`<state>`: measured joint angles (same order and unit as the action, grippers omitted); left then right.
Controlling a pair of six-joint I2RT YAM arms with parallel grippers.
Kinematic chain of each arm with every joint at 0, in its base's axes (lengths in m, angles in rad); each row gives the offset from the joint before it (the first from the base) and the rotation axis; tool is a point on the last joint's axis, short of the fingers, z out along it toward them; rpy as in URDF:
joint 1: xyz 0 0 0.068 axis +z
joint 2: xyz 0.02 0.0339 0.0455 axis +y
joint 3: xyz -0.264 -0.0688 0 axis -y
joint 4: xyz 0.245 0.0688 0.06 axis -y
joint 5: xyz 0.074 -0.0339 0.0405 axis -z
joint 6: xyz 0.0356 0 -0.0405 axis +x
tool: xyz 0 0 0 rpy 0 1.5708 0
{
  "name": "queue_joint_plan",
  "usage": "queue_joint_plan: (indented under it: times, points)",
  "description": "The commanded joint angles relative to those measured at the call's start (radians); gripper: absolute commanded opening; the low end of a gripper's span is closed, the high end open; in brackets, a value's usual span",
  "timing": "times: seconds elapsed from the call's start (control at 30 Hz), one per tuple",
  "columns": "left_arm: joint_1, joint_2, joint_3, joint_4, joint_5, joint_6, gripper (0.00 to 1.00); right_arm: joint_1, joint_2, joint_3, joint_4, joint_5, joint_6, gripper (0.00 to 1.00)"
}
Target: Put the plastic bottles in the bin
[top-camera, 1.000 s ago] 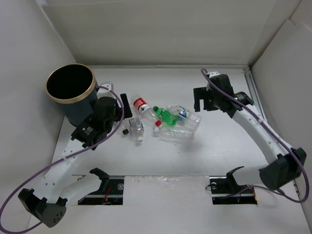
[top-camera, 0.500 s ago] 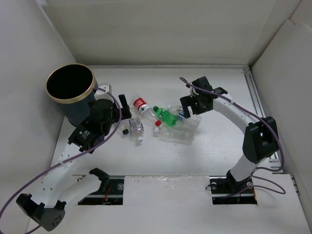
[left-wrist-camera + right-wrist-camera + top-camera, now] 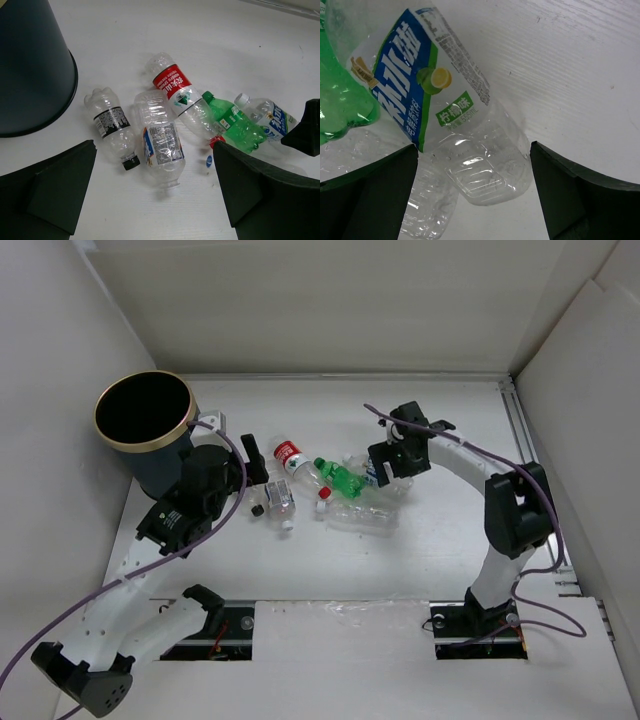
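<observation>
Right arm [image 3: 465,453] nearer, blue-labelled bottle [image 3: 415,95] — Chinese, perhaps

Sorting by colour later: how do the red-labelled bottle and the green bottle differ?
The red-labelled bottle is clear plastic with a red band and red cap; the green bottle is tinted green throughout, with a green cap. The red-labelled bottle looks longer than the green bottle. Both lie on their sides, capped.
</observation>
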<state>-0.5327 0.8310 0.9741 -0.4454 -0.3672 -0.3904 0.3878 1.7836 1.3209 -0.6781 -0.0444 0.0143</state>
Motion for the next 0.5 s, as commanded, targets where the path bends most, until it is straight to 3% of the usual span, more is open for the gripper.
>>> queue_joint_plan:
  times: [0.0, 0.37, 0.43, 0.47]
  points:
    - [0.0, -0.013, -0.015, 0.028, 0.001, -0.005, 1.0, 0.014, 0.036, -0.006, 0.048, 0.023, -0.014, 0.96]
    - [0.0, -0.032, -0.015, 0.037, 0.01, 0.004, 1.0, -0.066, 0.111, 0.012, 0.048, 0.136, 0.093, 0.76]
    - [0.0, -0.032, -0.015, 0.037, 0.01, 0.004, 1.0, -0.066, 0.122, 0.012, 0.048, 0.146, 0.105, 0.71]
    - [0.0, -0.032, -0.015, 0.037, 0.01, 0.004, 1.0, -0.066, 0.122, 0.023, 0.048, 0.146, 0.105, 0.59]
